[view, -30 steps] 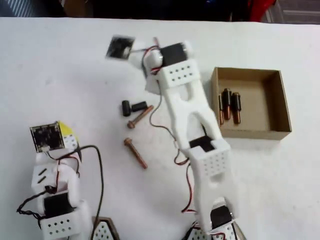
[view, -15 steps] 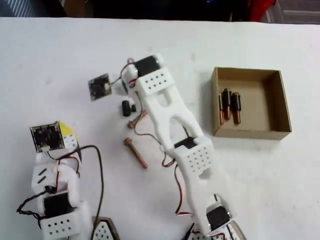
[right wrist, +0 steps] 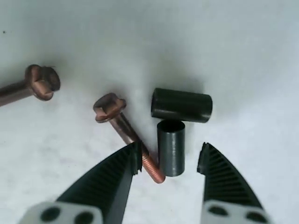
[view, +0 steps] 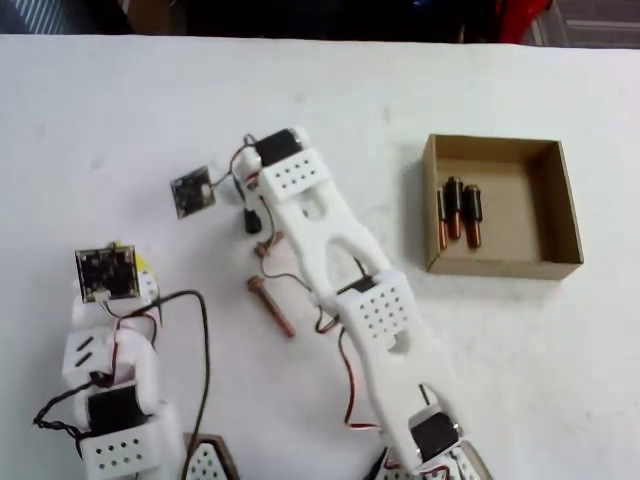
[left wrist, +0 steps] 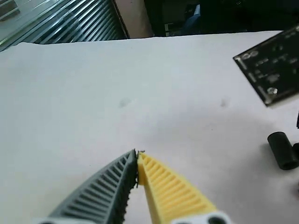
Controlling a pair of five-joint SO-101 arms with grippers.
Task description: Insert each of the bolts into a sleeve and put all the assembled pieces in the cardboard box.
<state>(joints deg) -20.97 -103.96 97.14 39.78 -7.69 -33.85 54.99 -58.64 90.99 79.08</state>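
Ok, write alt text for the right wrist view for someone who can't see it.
The open right pincer straddles a black sleeve lying on a white table, with a copper bolt alongside it. A second sleeve lies crosswise by its end, and another bolt lies farther off.

Likely a workshop or lab: a plain white bench (view: 500,90), with a ribbed shutter (left wrist: 60,18) well beyond the left claw (left wrist: 138,157).

My matte white table (view: 520,350) is brightly, evenly lit; soft shadows hug the black cylindrical sleeves (right wrist: 181,105) near my right gripper (right wrist: 170,156).
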